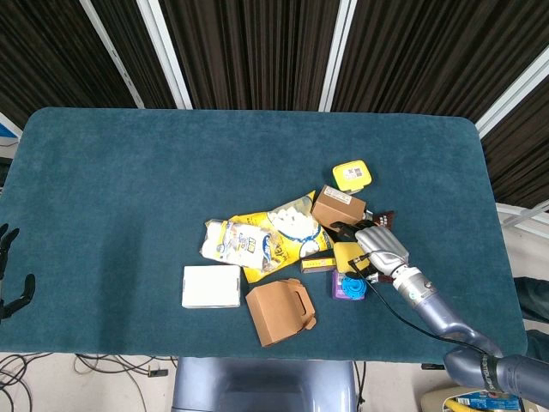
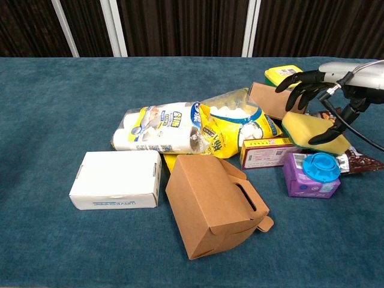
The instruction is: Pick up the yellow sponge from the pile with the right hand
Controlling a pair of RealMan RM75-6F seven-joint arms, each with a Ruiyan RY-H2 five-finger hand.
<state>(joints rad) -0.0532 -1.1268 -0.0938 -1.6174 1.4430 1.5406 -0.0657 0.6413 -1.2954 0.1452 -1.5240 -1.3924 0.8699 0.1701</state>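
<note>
Fingers of the left hand (image 1: 9, 275) are seen spread and holding nothing at the far left edge of the head view, beside the desk (image 1: 129, 172). On the desk's teal cloth, a white box (image 2: 117, 179) lies at the left of the pile. Just right of it and nearer, a brown carton (image 2: 213, 204) with a handle cut-out is tipped on its side. Behind these, a roll pack (image 2: 157, 133) in yellow and blue wrap lies against a yellow snack bag (image 2: 237, 126). A red-and-white box (image 2: 265, 152) is set right of the bag, and a purple box (image 2: 309, 180) with a blue cap stands at the near right. A small brown box (image 2: 273, 99) and a yellow tub (image 2: 285, 74) lie at the far right. The yellow sponge (image 2: 312, 133) rests tilted on top of the pile's right side, above the purple box and a dark wrapper (image 2: 354, 161). The right hand (image 2: 318, 90) is placed over the sponge with its fingers (image 2: 294, 84) spread and curved; the thumb appears to touch the sponge's right edge, but a closed grip is not shown.
</note>
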